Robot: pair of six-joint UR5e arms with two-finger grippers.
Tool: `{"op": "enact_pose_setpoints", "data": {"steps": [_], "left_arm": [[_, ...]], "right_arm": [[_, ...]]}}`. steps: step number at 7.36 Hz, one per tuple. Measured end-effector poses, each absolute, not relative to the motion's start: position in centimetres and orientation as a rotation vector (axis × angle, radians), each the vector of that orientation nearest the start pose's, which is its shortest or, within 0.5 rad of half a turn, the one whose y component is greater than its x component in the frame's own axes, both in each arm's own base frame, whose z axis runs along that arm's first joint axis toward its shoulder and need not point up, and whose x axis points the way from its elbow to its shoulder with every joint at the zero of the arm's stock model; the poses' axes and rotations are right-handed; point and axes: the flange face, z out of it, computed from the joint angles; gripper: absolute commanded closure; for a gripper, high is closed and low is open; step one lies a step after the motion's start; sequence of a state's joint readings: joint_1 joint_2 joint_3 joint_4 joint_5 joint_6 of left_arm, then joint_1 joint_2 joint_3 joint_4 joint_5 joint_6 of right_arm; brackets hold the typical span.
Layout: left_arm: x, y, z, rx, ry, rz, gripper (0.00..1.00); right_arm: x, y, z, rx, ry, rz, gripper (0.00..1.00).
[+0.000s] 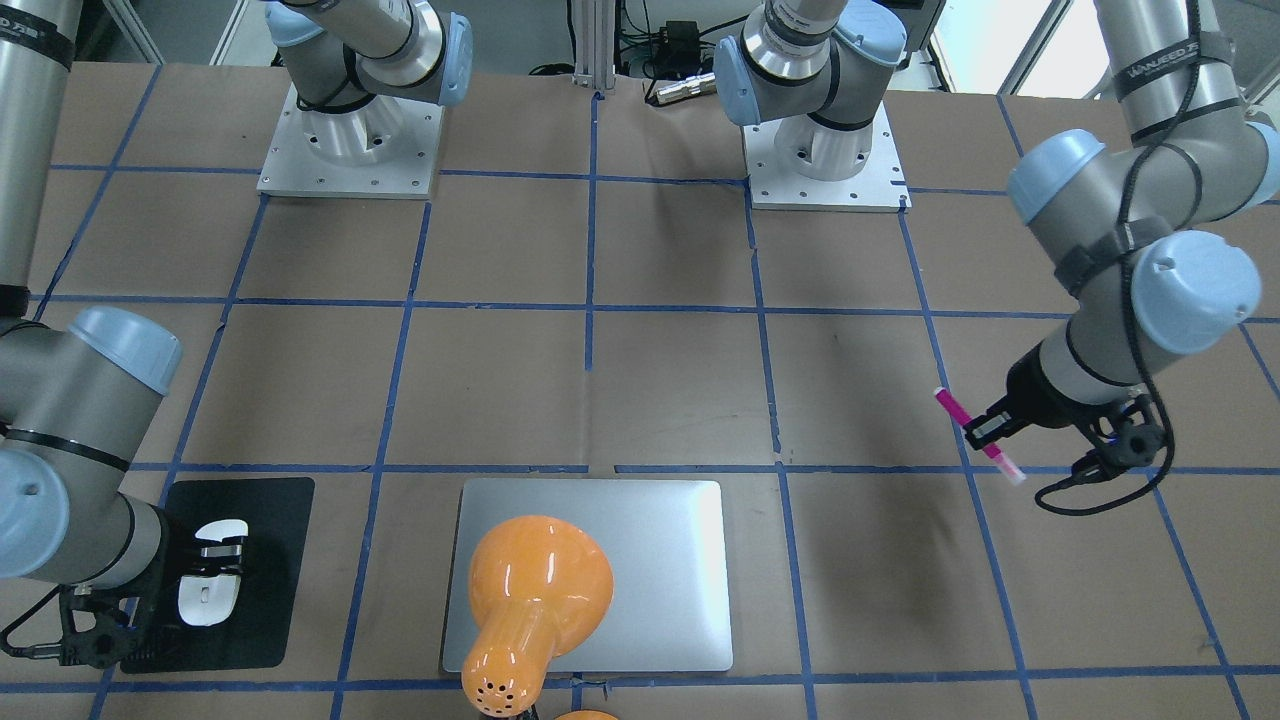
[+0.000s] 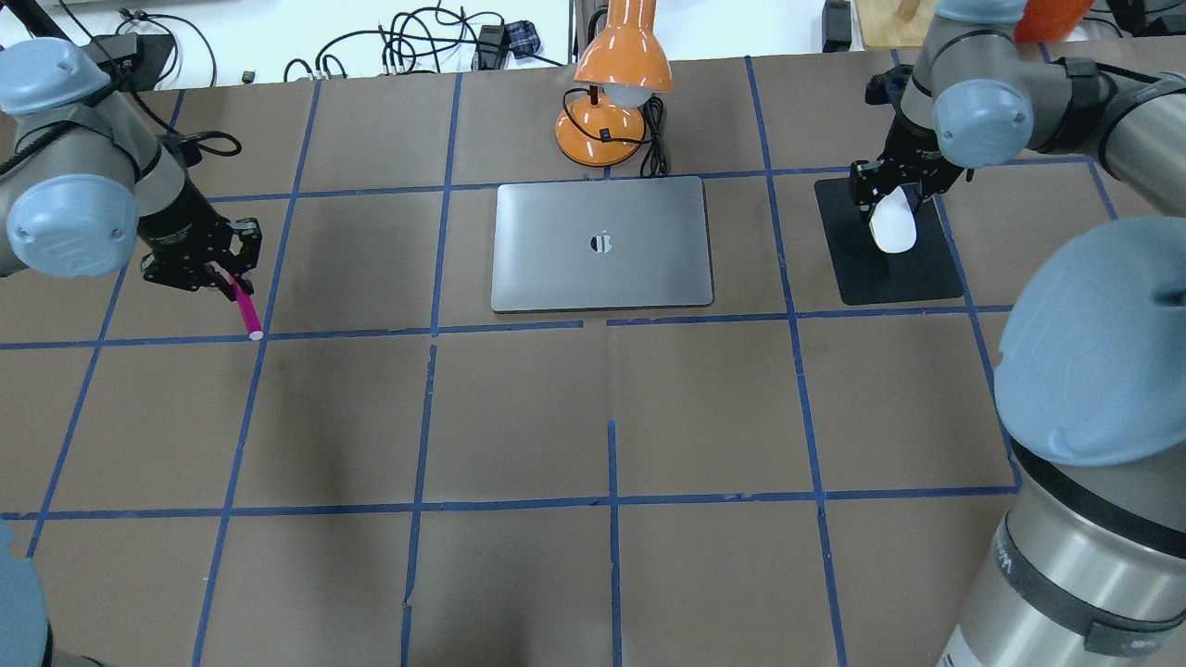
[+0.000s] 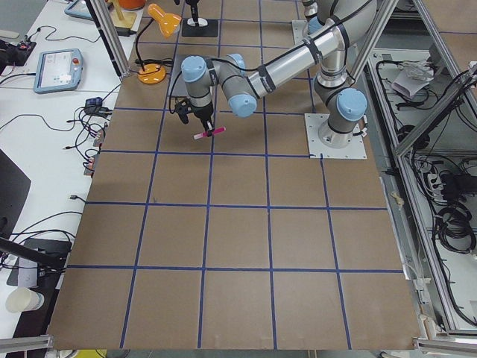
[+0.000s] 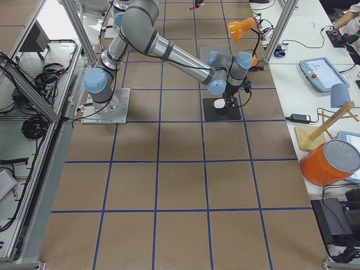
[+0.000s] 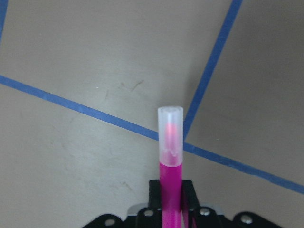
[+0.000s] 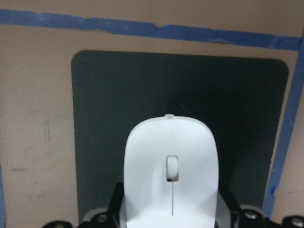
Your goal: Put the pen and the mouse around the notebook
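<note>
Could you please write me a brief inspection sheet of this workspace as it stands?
Surface: brown table, blue tape grid.
Job's things: pen in left tool; mouse in right tool, over black mat; notebook closed, flat.
Clutter: orange desk lamp at notebook's far edge.
Tools: left tool shut on pen; right tool shut on mouse.
Cables: lamp cord beside its base; loose cables beyond table edge.
Surroundings: teach pendant on side bench.

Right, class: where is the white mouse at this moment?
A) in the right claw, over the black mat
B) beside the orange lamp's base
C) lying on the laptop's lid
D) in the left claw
A: the right claw grips the mouse over the black mat.
</note>
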State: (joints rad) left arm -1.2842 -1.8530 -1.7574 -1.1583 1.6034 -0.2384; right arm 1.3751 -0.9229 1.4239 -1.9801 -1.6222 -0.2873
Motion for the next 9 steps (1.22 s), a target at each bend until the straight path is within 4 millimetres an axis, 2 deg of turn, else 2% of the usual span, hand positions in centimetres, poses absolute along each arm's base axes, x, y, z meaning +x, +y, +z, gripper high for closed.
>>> {"op": "enact_pose_setpoints", "data": {"steps": [1,3,4,5,7,9], "left_arm": [[-0.8,-57.6,29.0,-0.951,2.997,0.086,1.0],[-8.7,-57.2,28.4,-1.239,2.963,0.134,1.0],[-12.5,-56.8,28.1,-1.399,2.908,0.166,1.0],[-16.2,-56.1,27.7,-1.532,2.84,0.188,1.0],[-22.8,-53.8,26.7,-1.694,2.716,0.225,1.0],[-27.5,-51.9,24.9,-1.772,2.656,0.226,1.0]], "right_arm": [[-0.8,-70.0,19.8,-0.148,3.158,0.179,0.0],[-0.7,-69.4,18.7,-0.118,3.156,0.202,0.0],[-0.7,-69.4,18.9,-0.102,3.161,0.196,0.0],[-0.9,-69.8,19.8,-0.089,3.172,0.177,0.0],[-1.1,-71.2,23.3,-0.08,3.183,0.161,0.0],[-1.1,-72.3,28.1,-0.083,3.182,0.173,0.0]]}}
